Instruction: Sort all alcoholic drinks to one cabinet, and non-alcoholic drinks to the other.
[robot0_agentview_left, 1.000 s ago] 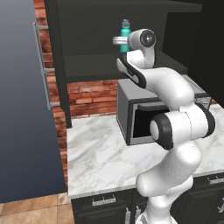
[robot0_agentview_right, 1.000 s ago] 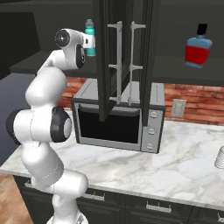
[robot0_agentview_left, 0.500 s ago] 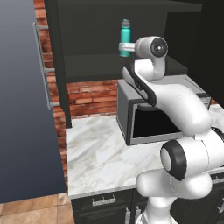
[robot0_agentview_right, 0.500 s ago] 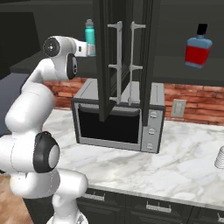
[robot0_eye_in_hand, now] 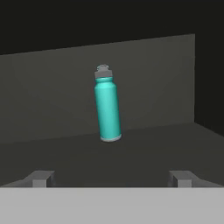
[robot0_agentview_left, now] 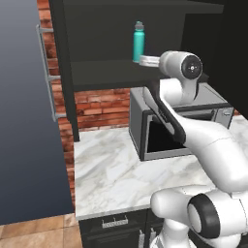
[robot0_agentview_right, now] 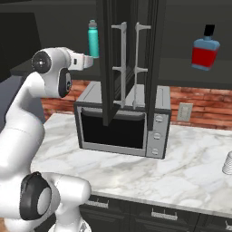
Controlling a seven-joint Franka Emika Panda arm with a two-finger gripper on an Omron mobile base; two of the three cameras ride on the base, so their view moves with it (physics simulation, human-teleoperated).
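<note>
A tall teal bottle (robot0_agentview_left: 139, 41) (robot0_agentview_right: 93, 39) (robot0_eye_in_hand: 107, 105) with a grey cap stands upright on the dark shelf (robot0_agentview_left: 99, 68) of the left black cabinet. My gripper (robot0_eye_in_hand: 111, 178) (robot0_agentview_left: 146, 60) (robot0_agentview_right: 90, 60) hangs in front of it, a short way back, open wide with nothing between its fingertips (robot0_eye_in_hand: 41, 178). The bottle stands free, untouched. A squat blue bottle (robot0_agentview_right: 205, 49) with a red label and black cap rests on the shelf of the right cabinet (robot0_agentview_right: 199, 81). Both cabinet doors (robot0_agentview_right: 108, 59) stand open side by side, silver bar handles (robot0_agentview_right: 123, 63) facing each other.
A steel microwave (robot0_agentview_left: 179, 121) (robot0_agentview_right: 122, 122) sits on the marble counter (robot0_agentview_left: 111, 169) under the cabinets, right below my arm. A tall grey-blue panel (robot0_agentview_left: 24, 121) with a bar handle bounds the left. A small ribbed white cup (robot0_agentview_right: 228, 162) stands at the counter's right end.
My hand has drawn back from the teal bottle, and the arm's elbow has swung toward the base. The bottle stays in place on the shelf.
</note>
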